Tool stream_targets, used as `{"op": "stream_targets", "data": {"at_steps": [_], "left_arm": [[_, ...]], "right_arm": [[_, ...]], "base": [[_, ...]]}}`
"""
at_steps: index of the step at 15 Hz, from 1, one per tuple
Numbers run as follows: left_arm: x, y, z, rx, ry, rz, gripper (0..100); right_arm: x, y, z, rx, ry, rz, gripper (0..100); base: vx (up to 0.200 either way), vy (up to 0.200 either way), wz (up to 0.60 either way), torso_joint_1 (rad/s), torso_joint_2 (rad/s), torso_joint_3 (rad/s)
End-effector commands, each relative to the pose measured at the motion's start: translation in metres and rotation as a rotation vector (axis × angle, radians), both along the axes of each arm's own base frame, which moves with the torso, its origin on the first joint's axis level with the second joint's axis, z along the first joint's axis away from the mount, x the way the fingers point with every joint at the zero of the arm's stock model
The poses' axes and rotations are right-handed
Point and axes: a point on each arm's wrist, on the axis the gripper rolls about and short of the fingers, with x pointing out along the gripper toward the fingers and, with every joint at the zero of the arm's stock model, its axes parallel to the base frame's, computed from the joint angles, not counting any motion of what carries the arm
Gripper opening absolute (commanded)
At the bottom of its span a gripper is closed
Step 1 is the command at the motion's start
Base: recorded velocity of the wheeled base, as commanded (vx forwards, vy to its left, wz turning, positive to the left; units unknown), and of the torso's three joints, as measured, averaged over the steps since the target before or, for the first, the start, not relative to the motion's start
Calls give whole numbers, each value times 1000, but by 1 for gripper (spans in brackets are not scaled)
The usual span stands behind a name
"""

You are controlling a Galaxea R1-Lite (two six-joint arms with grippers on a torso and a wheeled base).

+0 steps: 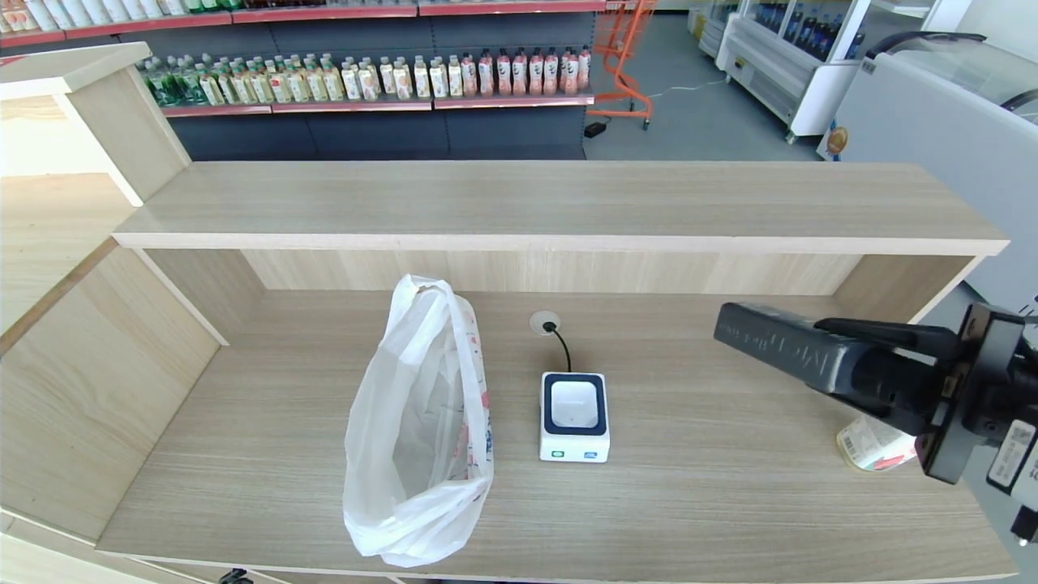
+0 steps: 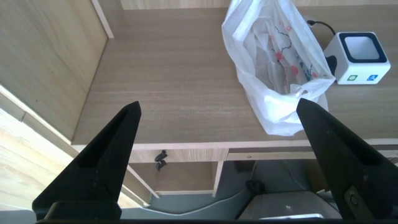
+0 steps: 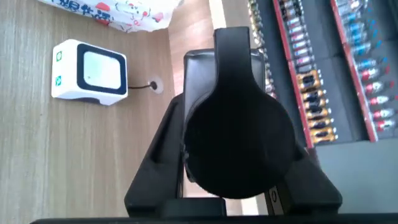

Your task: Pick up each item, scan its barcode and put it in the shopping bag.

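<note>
A white plastic shopping bag (image 1: 422, 422) (image 2: 280, 68) (image 3: 124, 12) lies open on the wooden counter, left of centre. To its right sits the white barcode scanner (image 1: 574, 415) (image 2: 360, 56) (image 3: 93, 71) with a dark-framed window facing up. My right gripper (image 1: 835, 357) (image 3: 233, 93) is shut on a long black package (image 1: 778, 345) (image 3: 239, 137), held above the counter to the right of the scanner. A pale bottle (image 1: 868, 444) with a barcode label lies on the counter beneath that arm. My left gripper (image 2: 217, 107) hangs open over the counter's front edge, near the bag.
A raised ledge (image 1: 559, 203) runs along the back of the counter, and a side wall closes in the left end. The scanner's cable (image 1: 559, 345) runs to a grommet behind it. Shelves of bottles (image 1: 365, 77) stand beyond the counter.
</note>
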Motion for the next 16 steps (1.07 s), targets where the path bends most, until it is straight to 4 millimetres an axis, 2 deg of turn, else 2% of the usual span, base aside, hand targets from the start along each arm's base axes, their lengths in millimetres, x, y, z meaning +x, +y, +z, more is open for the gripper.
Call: {"op": "stream_targets", "data": {"at_steps": [1,3,4,5,6,8,9,10,12,16], "left_arm": [[0,0,0,0,0,0,100],[0,0,0,0,0,0,100],[0,0,0,0,0,0,100],[0,0,0,0,1,0,100],[0,0,0,0,0,0,100],[0,0,0,0,0,0,100],[0,0,0,0,0,0,100],[0,0,0,0,0,0,100],[0,0,0,0,0,0,100],[0,0,0,0,1,0,100]], "right_arm": [[-13,-19,-7,161,238,-155,0],[-12,-19,-11,375,536,-232,0],[-12,-19,-12,390,554,-243,0],[-3,-18,-15,543,707,-347,0],[14,-8,-19,778,918,-479,0],[47,11,-28,1046,1108,-664,0],[55,16,-31,1103,1155,-689,0],[69,31,-38,1186,1255,-713,0],[84,57,-43,1293,1365,-733,0],[102,86,-59,1262,1439,-746,0]], "base": [[0,0,0,0,0,0],[0,0,0,0,0,0],[0,0,0,0,0,0],[0,0,0,0,0,0],[0,0,0,0,0,0],[0,0,0,0,0,0],[0,0,0,0,0,0],[0,0,0,0,0,0],[0,0,0,0,0,0],[0,0,0,0,0,0]]}}
